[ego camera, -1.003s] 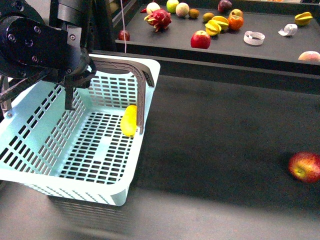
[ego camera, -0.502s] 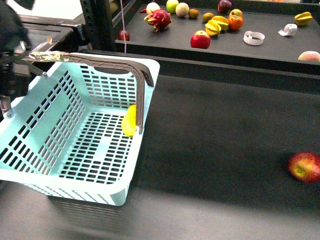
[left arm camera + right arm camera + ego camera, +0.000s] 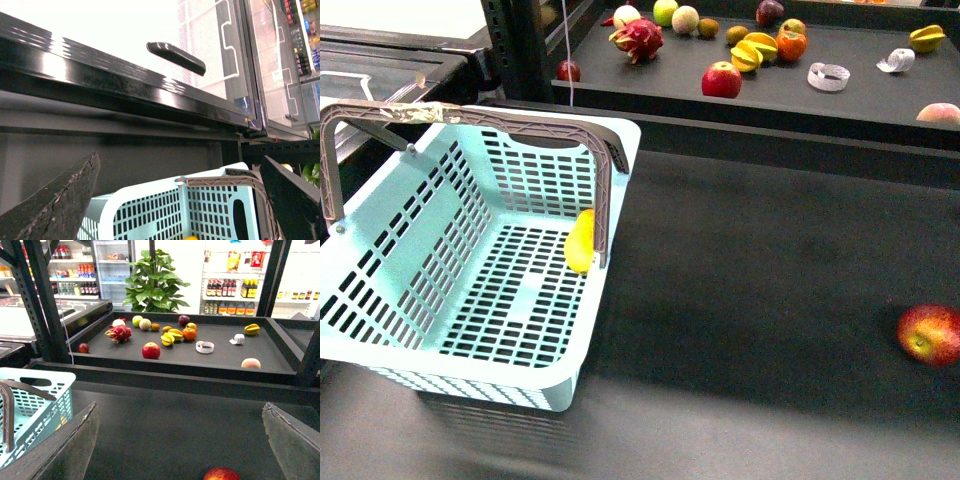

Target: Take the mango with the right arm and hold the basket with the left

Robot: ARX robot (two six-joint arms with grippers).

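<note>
Front view: neither arm shows at all, so everything about the fingers comes from the wrist cameras. The basket [image 3: 470,290] sits on the dark counter [image 3: 750,290] at about 9 o'clock, its near corner cut off by the frame edge. The mango [image 3: 581,241] lies inside it, against the wall at the 3 o'clock side, partly hidden behind the upright grey-brown handle [image 3: 603,190].

Left wrist view: the left gripper [image 3: 182,200] is spread wide, grasping nothing, one worn finger [image 3: 60,202] at each side of the frame, bases cut off. The basket rim and handle lie between and beyond them, apart from both; just a sliver of yellow shows at the frame's edge.

Right wrist view: the right gripper [image 3: 180,445] is likewise released and empty, fingers [image 3: 65,450] apart. Only a bit of mango here, through the basket's wall beside one finger, and a red apple [image 3: 221,474] half cut off between them. The shelf [image 3: 220,357] of fruit sits well beyond.
</note>
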